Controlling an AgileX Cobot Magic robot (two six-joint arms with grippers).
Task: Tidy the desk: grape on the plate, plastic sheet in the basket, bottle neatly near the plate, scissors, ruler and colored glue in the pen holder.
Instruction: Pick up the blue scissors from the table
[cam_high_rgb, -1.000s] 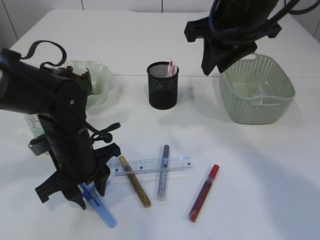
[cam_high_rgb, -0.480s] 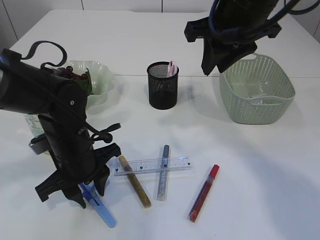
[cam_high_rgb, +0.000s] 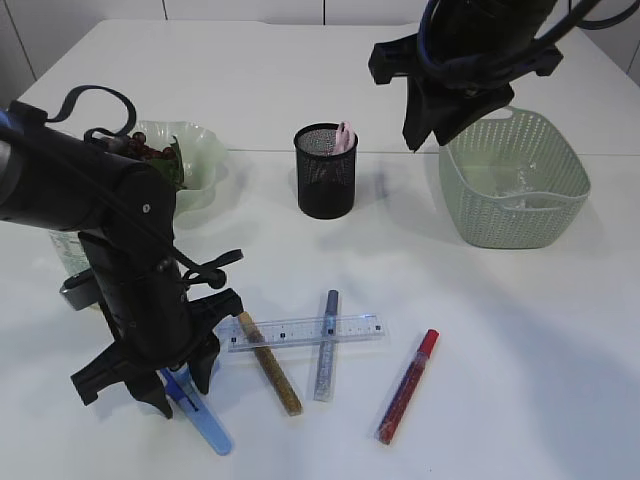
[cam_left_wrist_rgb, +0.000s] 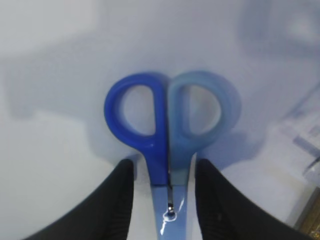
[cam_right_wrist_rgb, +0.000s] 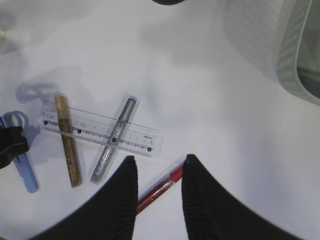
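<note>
Blue scissors (cam_high_rgb: 203, 418) (cam_left_wrist_rgb: 167, 145) lie closed on the table at the front left. My left gripper (cam_high_rgb: 178, 392) (cam_left_wrist_rgb: 165, 167) is down over them and open, one finger on each side of the neck below the handles, a thin gap showing on both sides. A clear ruler (cam_high_rgb: 305, 329) (cam_right_wrist_rgb: 100, 129) lies across gold glue (cam_high_rgb: 270, 365) and silver glue (cam_high_rgb: 326, 345); red glue (cam_high_rgb: 407, 386) (cam_right_wrist_rgb: 157, 189) lies to their right. My right gripper (cam_high_rgb: 420, 135) (cam_right_wrist_rgb: 160, 158) hangs open and empty high above the table. Grapes (cam_high_rgb: 150, 150) rest on the green plate (cam_high_rgb: 200, 160).
The black mesh pen holder (cam_high_rgb: 325, 172) stands at the back centre with something pink in it. The green basket (cam_high_rgb: 515, 180) at the back right holds a clear sheet. The bottle (cam_high_rgb: 68, 250) is mostly hidden behind my left arm, near the plate.
The left arm's upper part has shifted slightly while its gripper stays over the scissors. The right arm and the loose items have not moved.
</note>
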